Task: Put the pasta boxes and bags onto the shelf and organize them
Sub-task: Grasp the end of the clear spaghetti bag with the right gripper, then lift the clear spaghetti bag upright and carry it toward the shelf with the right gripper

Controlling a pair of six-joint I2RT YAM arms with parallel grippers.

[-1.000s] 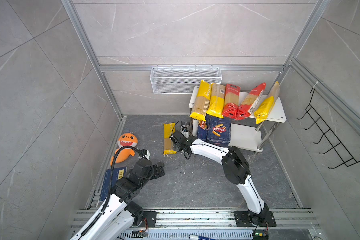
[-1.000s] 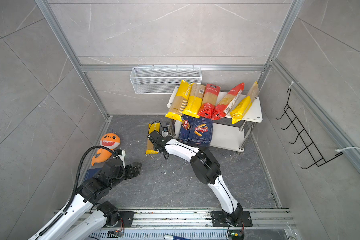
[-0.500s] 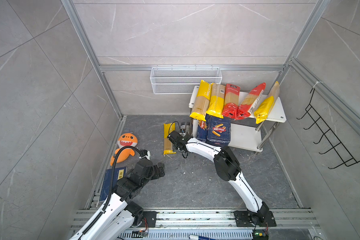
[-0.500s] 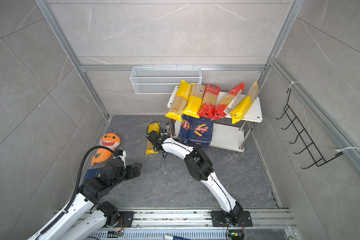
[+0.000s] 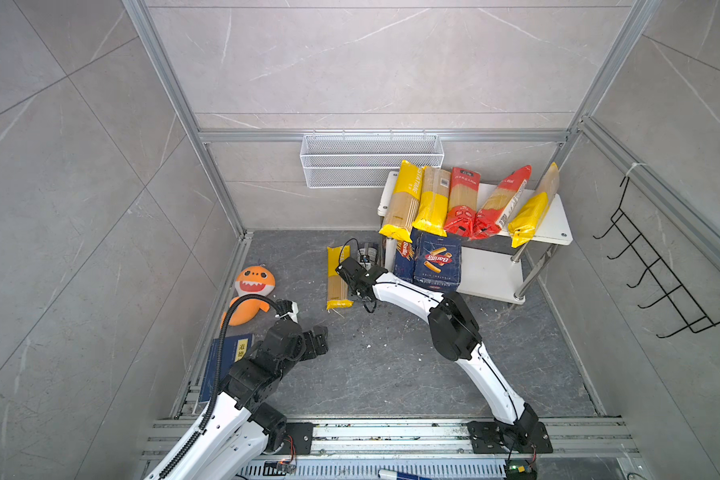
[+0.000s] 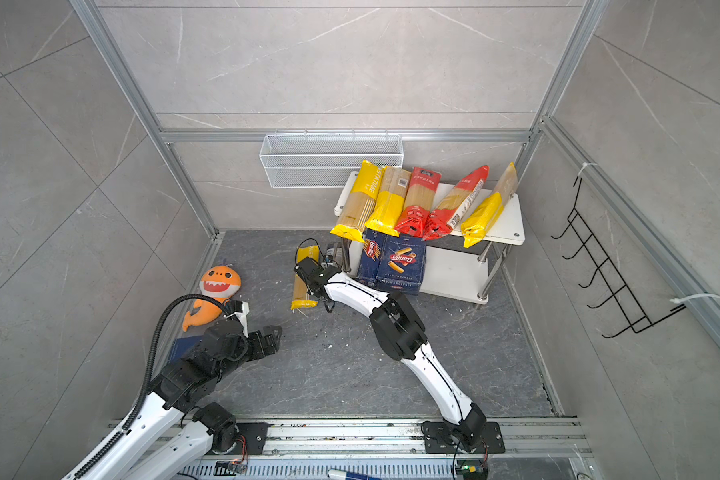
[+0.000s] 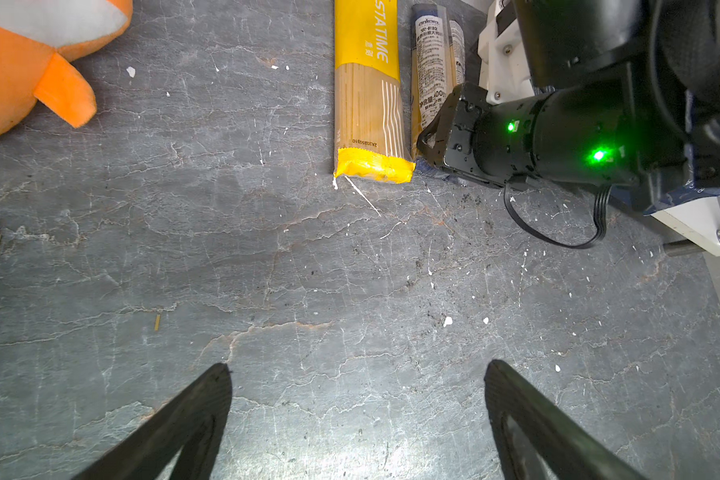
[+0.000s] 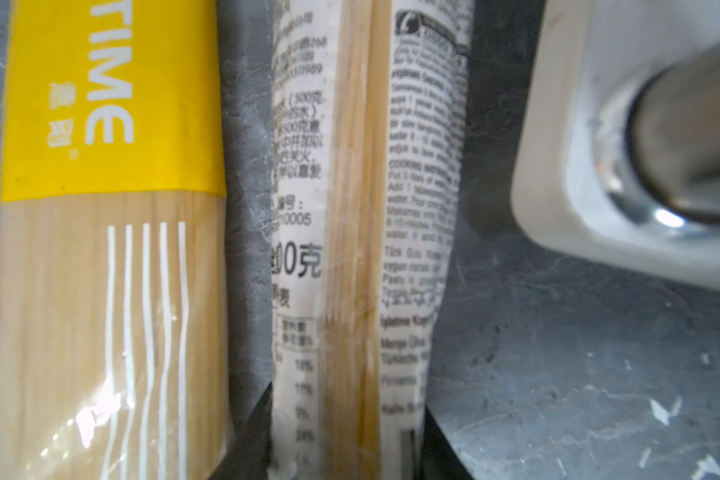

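Pinching printed bag (image 8: pixel 350 208): right gripper (image 8: pixel 346 419); left gripper (image 7: pixel 358 368) spread; shelf (image 5: pixel 491 272) holds boxes (image 5: pixel 437 262), five bags (image 5: pixel 460 199).

The right gripper (image 8: pixel 344 403) is pinching the printed bag (image 8: pixel 350 208) between its jaws while the left gripper (image 7: pixel 358 370) is hovering spread wide.

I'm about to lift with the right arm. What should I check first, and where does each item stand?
1. Right gripper on printed bag: ok; fingers press both its sides.
2. Yellow bag outside the grip: ok; floor shows between the bags.
3. Clearance to shelf corner: cannot tell; it sits close beside the printed bag.
4. Grip position: not ok; it is near one end, so the bag may droop.
5. Left gripper clear: ok; open, empty, over bare floor.
6. Room to place: ok; lower board is bare beside the boxes.
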